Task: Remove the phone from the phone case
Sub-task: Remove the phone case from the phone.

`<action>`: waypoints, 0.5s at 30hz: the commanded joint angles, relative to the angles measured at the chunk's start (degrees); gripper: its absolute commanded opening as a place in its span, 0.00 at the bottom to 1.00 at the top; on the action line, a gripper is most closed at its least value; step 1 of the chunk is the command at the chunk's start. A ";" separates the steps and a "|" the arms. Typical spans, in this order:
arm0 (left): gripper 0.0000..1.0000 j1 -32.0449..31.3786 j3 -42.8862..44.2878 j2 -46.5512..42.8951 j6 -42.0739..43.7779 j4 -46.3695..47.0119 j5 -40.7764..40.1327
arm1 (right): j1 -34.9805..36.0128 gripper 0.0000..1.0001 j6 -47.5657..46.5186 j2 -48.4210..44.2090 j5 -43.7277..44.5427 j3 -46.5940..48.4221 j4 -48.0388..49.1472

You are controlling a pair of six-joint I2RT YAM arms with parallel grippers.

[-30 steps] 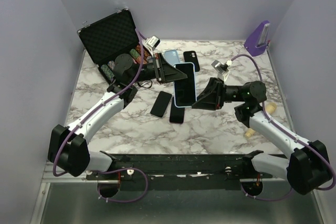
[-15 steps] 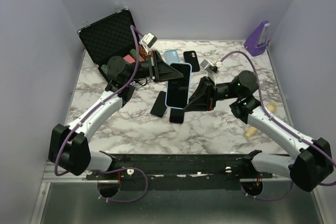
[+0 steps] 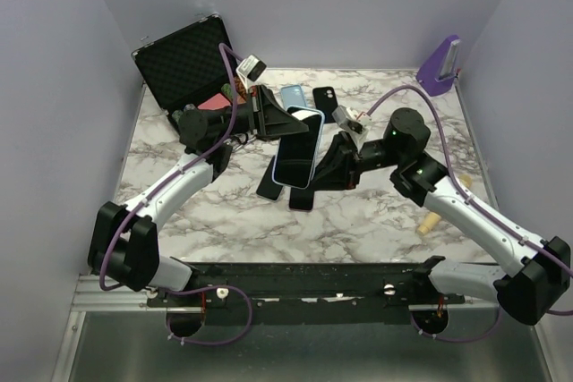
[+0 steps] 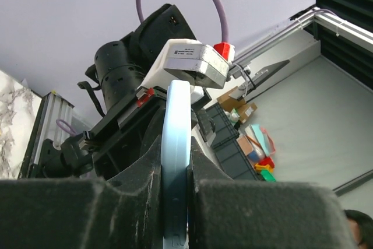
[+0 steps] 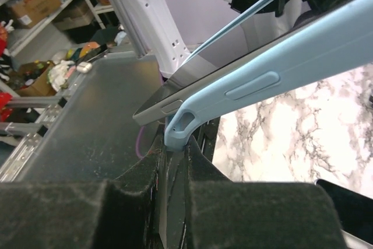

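While I am watching from the top external view, both arms are holding the light blue phone case in the air above the marble table. The phone is sitting in it, with the dark screen facing the camera. The left gripper is clamping the case's far end, and the right gripper is clamping its near right edge. Below it, two dark phones are lying flat on the table. A blue case and a black one are lying further back. An open foam-lined carrying case is sitting at the far left corner.

Left wrist: I am looking along the phone case's thin edge, which is standing upright, squeezed between the two black fingers.

Right wrist: the fingers are pinching one corner of the phone case. At this corner the phone's grey side, with its button, is standing clear of the case's rim.
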 commanded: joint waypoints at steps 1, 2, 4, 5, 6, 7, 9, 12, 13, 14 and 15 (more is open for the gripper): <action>0.00 -2.92 -0.40 -2.26 -12.83 4.38 -1.65 | -1.60 0.01 -5.25 2.45 26.69 2.70 -4.36; 0.00 -2.92 -0.58 -2.70 -11.52 3.16 -2.00 | -1.52 0.01 -3.49 2.98 30.90 3.57 -4.79; 0.00 -2.92 -1.11 -4.28 -6.26 -0.88 -2.79 | -1.52 0.01 0.73 3.33 38.38 3.50 -4.97; 0.00 -2.83 -1.28 -4.98 -3.53 -3.16 -3.93 | -1.60 0.01 3.27 3.25 43.02 2.97 -5.50; 0.00 -2.83 -1.55 -5.95 -0.20 -6.06 -5.07 | -1.52 0.01 4.95 2.64 45.86 2.01 -5.68; 0.00 -2.83 -1.55 -6.83 2.45 -8.26 -6.82 | -1.60 0.01 6.44 1.94 47.45 0.70 -5.68; 0.00 -2.83 -1.81 -8.41 8.16 -13.44 -10.68 | -1.52 0.01 9.61 -0.69 49.83 -2.29 -5.33; 0.00 -2.83 -2.08 -9.82 14.84 -19.17 -16.92 | -1.52 0.08 10.85 -4.39 50.01 -5.99 -5.24; 0.00 -2.83 -1.99 -10.26 16.52 -21.18 -18.95 | -1.60 0.08 10.77 -5.70 51.15 -6.78 -5.93; 0.00 -2.83 -1.90 -10.44 17.58 -22.68 -21.14 | -1.60 0.10 10.85 -6.68 52.72 -7.22 -6.99; 0.00 -2.83 -1.81 -10.88 18.98 -24.26 -23.17 | -1.60 0.15 10.85 -7.47 53.35 -7.40 -8.13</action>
